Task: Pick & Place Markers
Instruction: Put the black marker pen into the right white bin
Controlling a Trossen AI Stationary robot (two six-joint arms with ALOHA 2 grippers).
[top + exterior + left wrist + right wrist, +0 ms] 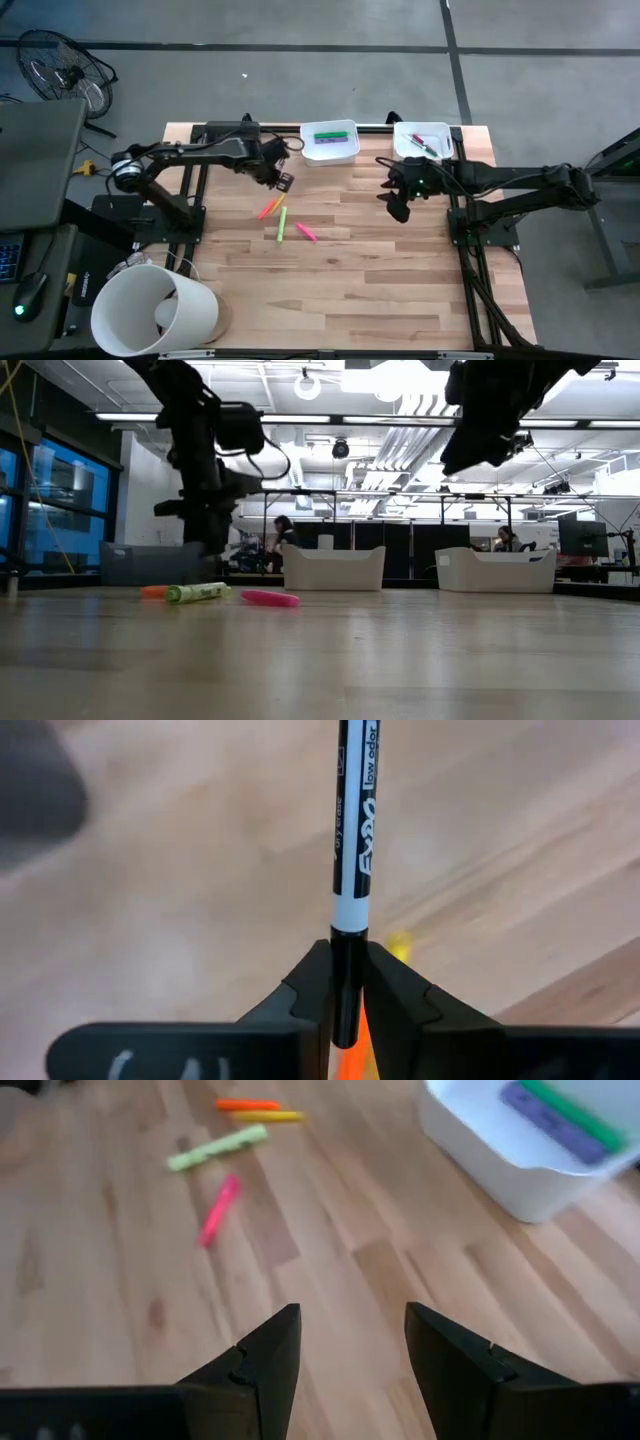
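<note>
My left gripper (pixel 283 182) hangs over the table's far left part, shut on a black-and-white marker (pixel 355 830). Below and just nearer than it, several markers lie flat on the wood: orange (pixel 268 209), yellow-green (pixel 282 225) and pink (pixel 306 232), with a yellow one (pixel 268 1116) beside the orange. My right gripper (pixel 398 200) hovers open to their right, nothing between its fingers (pixel 262 1360). A white tray (pixel 330 152) at the far edge holds a green and a purple marker. A second white tray (pixel 404 145) to its right holds a few more. My left gripper pinches the marker's black end (pixel 347 982) between its two fingers. The fingers point steeply down and lie across the marker, which sticks out to one side of them. Its other end runs out of the wrist view.
A large white bin stands upright at the table's near left corner. The table's near half is bare wood (pixel 380 300). Black frame rails (pixel 470 250) run along the left and right edges. People sit in the room behind the table.
</note>
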